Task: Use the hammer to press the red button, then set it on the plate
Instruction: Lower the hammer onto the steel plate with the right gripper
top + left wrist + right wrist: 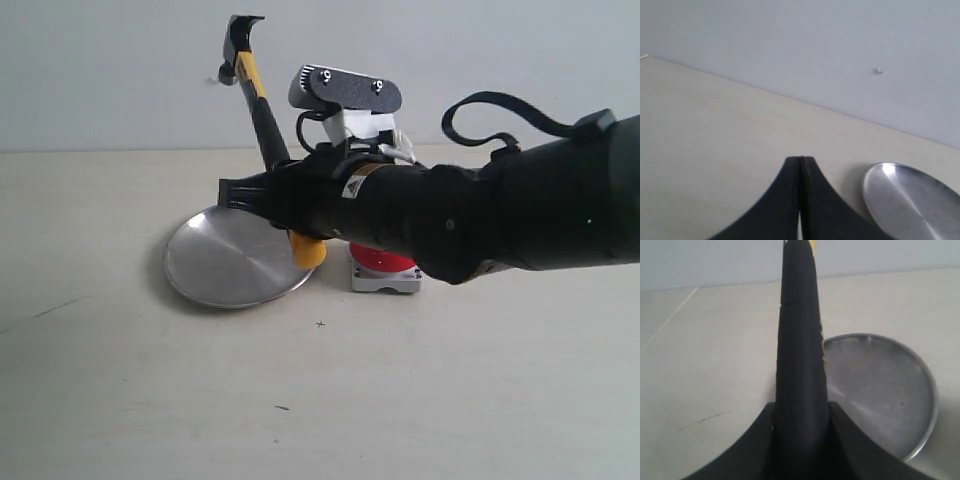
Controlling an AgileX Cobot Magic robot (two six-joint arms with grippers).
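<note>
The hammer (256, 92) stands nearly upright, its dark head at the top and its yellow butt end over the plate's right edge. My right gripper (233, 193) reaches in from the right and is shut on the hammer's black handle (799, 340). In its wrist view the right gripper (801, 407) has a jaw pressed to each side of the handle. The silver plate (225, 270) lies flat below and left of the gripper. The red button (385, 264) sits just right of the plate, mostly hidden behind the arm. My left gripper (801, 159) is shut and holds nothing, hovering well away from the plate (912, 200).
The pale table (150, 400) runs wide on all sides of the plate and button. A plain light wall (100, 70) stands behind. The right arm's black bulk (500, 215) spans the right half of the exterior view.
</note>
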